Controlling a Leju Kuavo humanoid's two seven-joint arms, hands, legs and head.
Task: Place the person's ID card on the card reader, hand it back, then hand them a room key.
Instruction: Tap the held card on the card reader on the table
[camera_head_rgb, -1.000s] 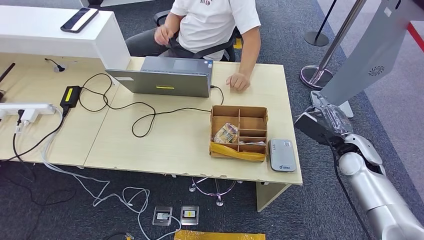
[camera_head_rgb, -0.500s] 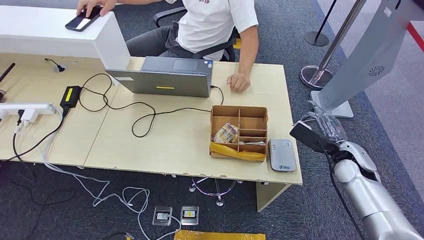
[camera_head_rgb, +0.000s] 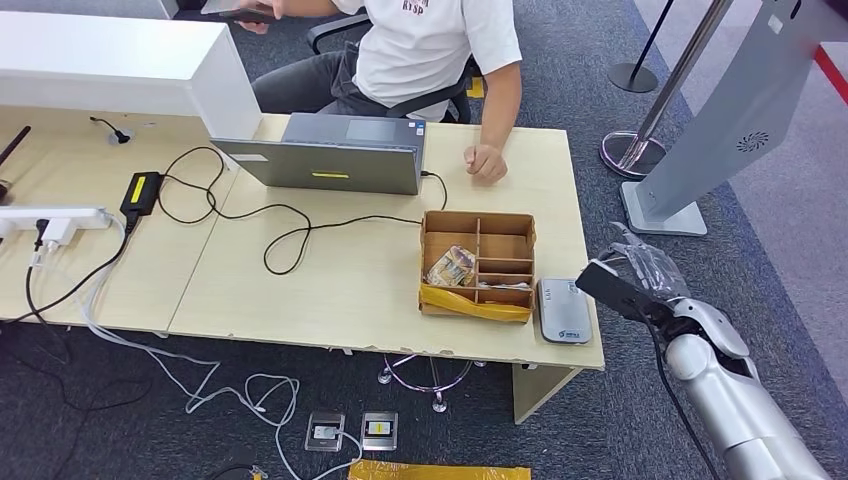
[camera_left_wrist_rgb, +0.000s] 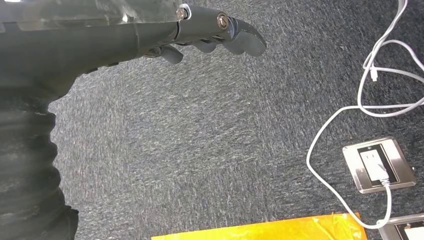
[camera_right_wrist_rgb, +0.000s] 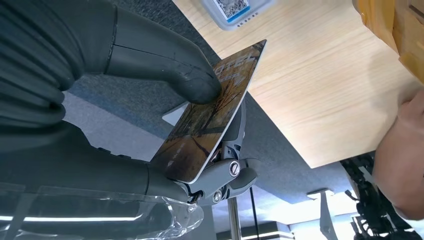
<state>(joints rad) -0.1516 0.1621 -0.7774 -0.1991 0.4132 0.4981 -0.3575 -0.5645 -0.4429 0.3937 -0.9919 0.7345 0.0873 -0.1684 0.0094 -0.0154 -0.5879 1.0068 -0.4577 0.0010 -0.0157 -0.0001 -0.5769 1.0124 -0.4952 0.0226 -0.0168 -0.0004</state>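
We've got the card (camera_right_wrist_rgb: 212, 117) pinched in our right hand (camera_right_wrist_rgb: 150, 100), off the table's right edge; handover pending.

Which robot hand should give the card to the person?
The right hand. It already pinches the card beside the desk where the person sits. The left hand hangs over the carpet, holding nothing.
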